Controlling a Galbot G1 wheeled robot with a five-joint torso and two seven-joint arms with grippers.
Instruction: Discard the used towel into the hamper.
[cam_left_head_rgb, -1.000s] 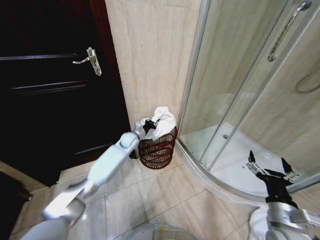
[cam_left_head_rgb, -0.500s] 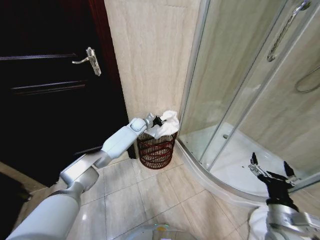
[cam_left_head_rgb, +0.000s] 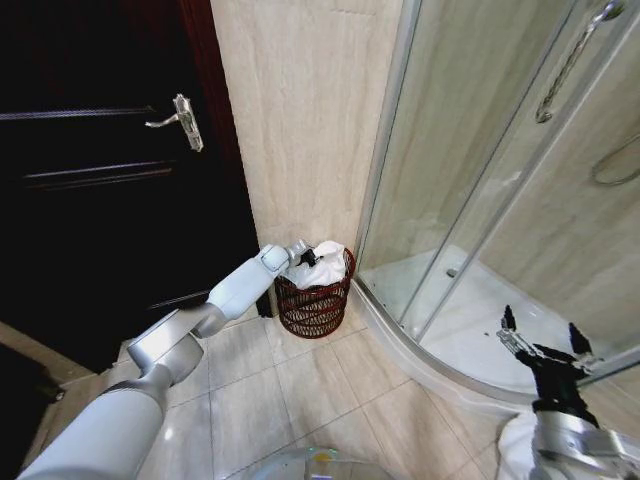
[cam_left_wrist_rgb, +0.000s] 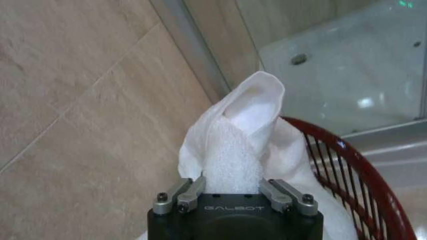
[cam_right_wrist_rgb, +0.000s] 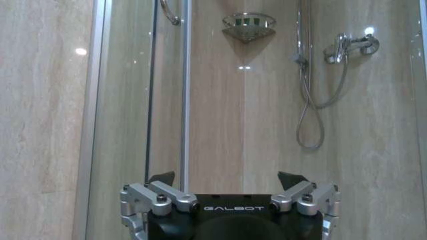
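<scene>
Hamper (cam_left_head_rgb: 314, 298) hemmed — wall (cam_left_head_rgb: 300, 120) behind, shower glass (cam_left_head_rgb: 440, 180) beside.

beige stone-look wall (cam_left_head_rgb: 300, 110) ahead of me. dark door (cam_left_head_rgb: 100, 200) to my left, with a metal lever handle (cam_left_head_rgb: 180, 118). curved glass shower enclosure (cam_left_head_rgb: 470, 170) to my right over a white tray (cam_left_head_rgb: 470, 310). pale glossy floor tiles (cam_left_head_rgb: 330, 390). inside: shower hose (cam_right_wrist_rgb: 313, 100), tap (cam_right_wrist_rgb: 350, 44), wire basket (cam_right_wrist_rgb: 248, 25).

Terry cloth, wicker-like weave, polished stone and glass.
The white towel (cam_left_wrist_rgb: 237, 145) is soft, nubby terry cloth; the hamper (cam_left_head_rgb: 314, 298) is dark red-brown open weave with a slight sheen. Wall tiles (cam_left_head_rgb: 300, 110) and floor tiles (cam_left_head_rgb: 300, 390) are smooth, glossy beige stone. The shower enclosure (cam_left_head_rgb: 470, 170) is clear glass in bright metal framing; the door (cam_left_head_rgb: 100, 180) is dark glossy wood with a metal handle (cam_left_head_rgb: 180, 120).
</scene>
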